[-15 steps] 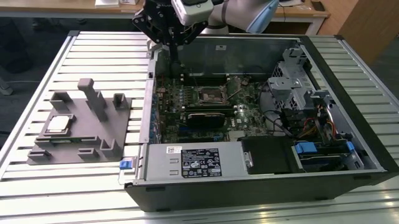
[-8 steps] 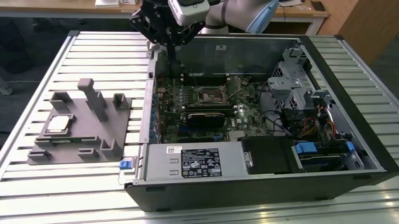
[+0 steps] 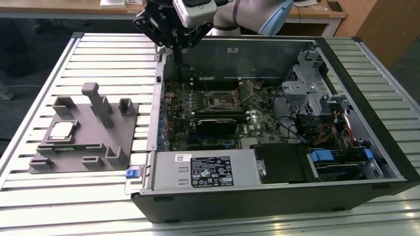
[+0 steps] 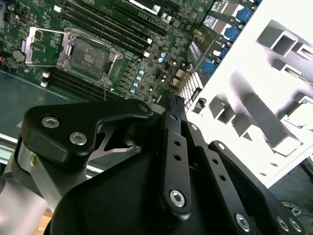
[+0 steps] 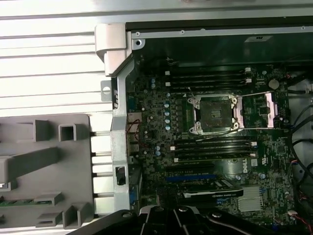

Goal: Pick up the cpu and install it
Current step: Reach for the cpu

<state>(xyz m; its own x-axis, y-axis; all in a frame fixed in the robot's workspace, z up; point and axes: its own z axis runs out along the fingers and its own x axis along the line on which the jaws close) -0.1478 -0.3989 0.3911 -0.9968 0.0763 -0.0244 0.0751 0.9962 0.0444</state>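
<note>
Slatted worktop [image 3: 98, 49] under our open computer case [image 3: 276, 201], cpu [image 3: 61, 130] resting in grey holder [image 3: 82, 150] beside the case, our tool [image 3: 178, 60] above the case's holder-side wall, closed up and empty

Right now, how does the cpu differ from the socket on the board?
The cpu has a solid pale silver top; the socket is dark in the middle with a metal frame around it. The cpu lies on the grey fixture outside the case, at the exterior view's left; the socket sits on the motherboard inside the case. Both are square and lie flat.
</note>
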